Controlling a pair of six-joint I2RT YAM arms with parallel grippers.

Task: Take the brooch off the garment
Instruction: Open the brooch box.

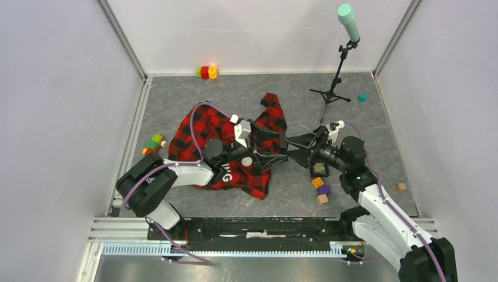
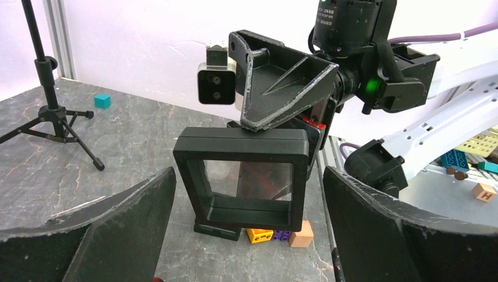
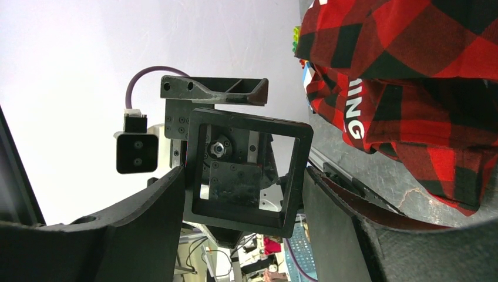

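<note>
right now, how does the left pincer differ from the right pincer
The left pincer is spread wide and empty, while the right pincer is closed on a black square frame. The left pincer reaches in across the plaid shirt, while the right pincer comes in over bare table beside the shirt. Both have black fingers and face each other, with the frame between them.

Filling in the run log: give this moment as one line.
right gripper: holds black frame | left gripper: open, facing it | garment: lying crumpled
</note>
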